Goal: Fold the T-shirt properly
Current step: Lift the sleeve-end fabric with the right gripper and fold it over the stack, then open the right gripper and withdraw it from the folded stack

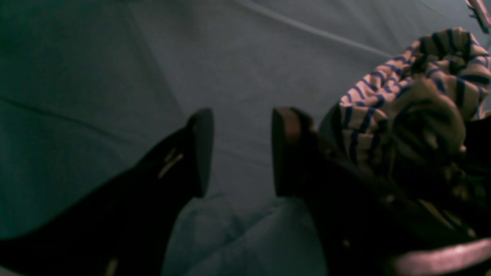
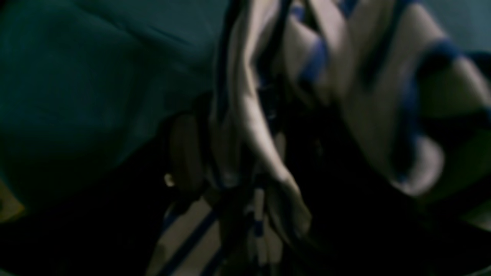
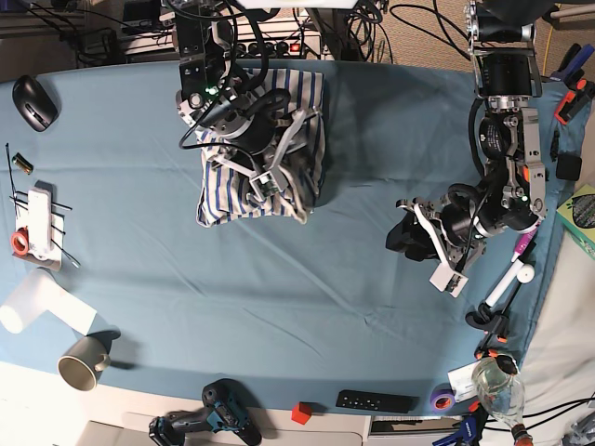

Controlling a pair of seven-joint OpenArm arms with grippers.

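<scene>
Clearly bunched T-shirt (image 3: 265,149) being released by right gripper (image 3: 263,182), left gripper (image 1: 241,153) parted, bare cloth (image 3: 353,279) between.

A workshop or robotics lab — the blue-covered worktop (image 3: 307,307) is ringed by tools: a cordless drill (image 3: 209,423) at 7 o'clock, clamps (image 3: 490,321) at 4 o'clock, tangled cables and a power strip (image 3: 270,42) at 12 o'clock, a tape roll (image 3: 442,400) nearby.

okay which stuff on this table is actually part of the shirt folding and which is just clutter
Job: T-shirt, right gripper opening on it, left gripper open and empty.
Clutter: computer mouse, mug, drill, remote, red cube.
</scene>
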